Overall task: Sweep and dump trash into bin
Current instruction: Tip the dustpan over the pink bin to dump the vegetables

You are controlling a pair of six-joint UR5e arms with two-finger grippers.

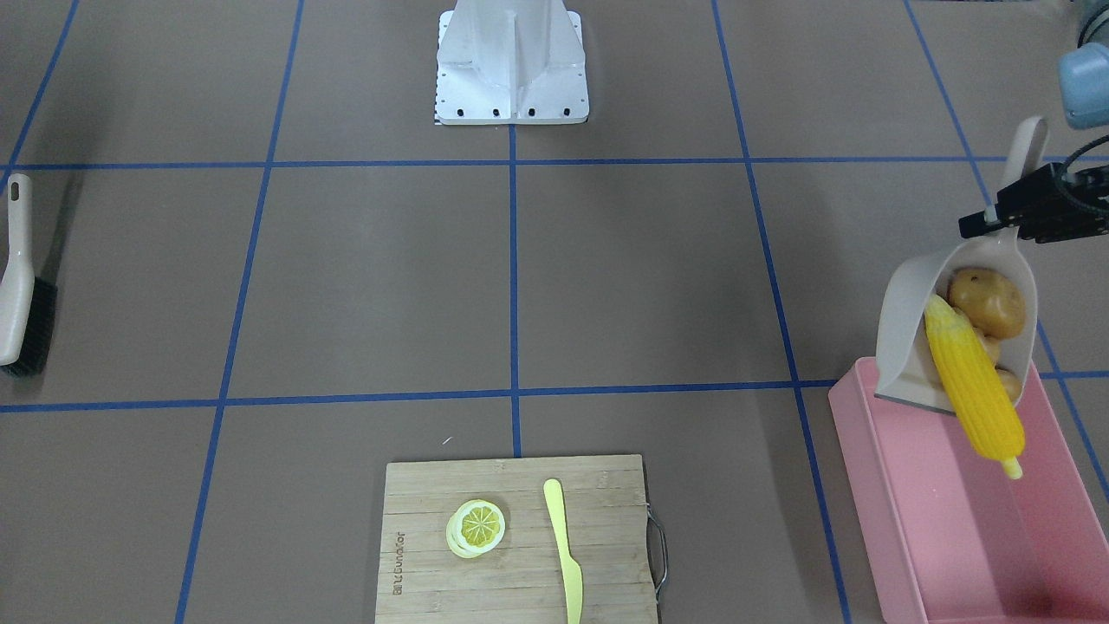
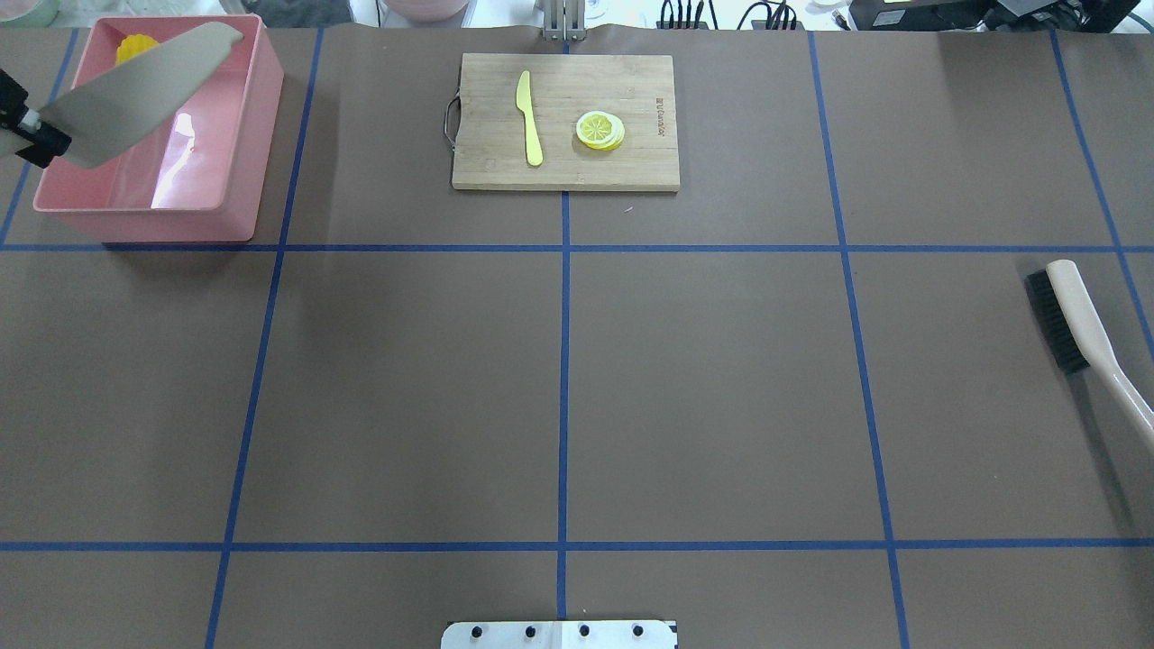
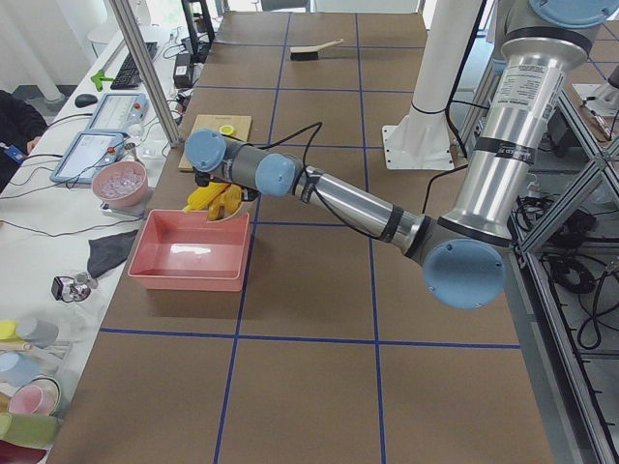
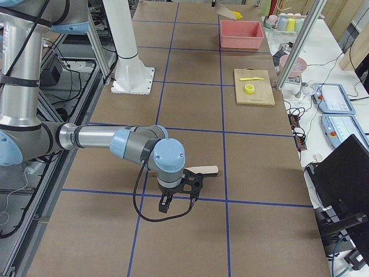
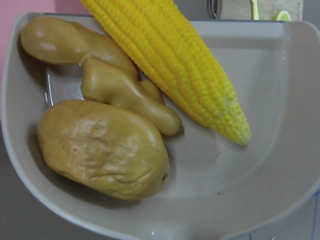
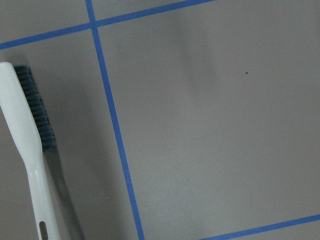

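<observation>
Grip on the dustpan comes from the left pincer (image 1: 996, 217), clenched across the thin beige handle just above the scoop. The dustpan (image 1: 901, 321) hangs tilted, mouth down, over the near end of the bin (image 1: 936, 520), its lip inside the pink walls.

All three pieces of trash lie below the pincer, in the scoop. The potato (image 1: 988, 303) sits highest, closest to the handle. The ginger root (image 5: 120, 90) lies beside it, touching both it and the corn. The corn cob (image 1: 970, 381) juts well past the lip, with its tip hanging over the bin's floor.

These toy foods look like smooth, hard, light plastic, so they should slide and roll freely rather than stick. The potato may tumble out suddenly once the corn goes. Nothing here wants direct grasping, and the stiff handle is the right hold. A steeper tilt would likely empty the pan.

Far across the worktop, the right pincer (image 4: 179, 190) hovers beside the brush (image 1: 22, 277), which lies flat; that pincer is released.
</observation>
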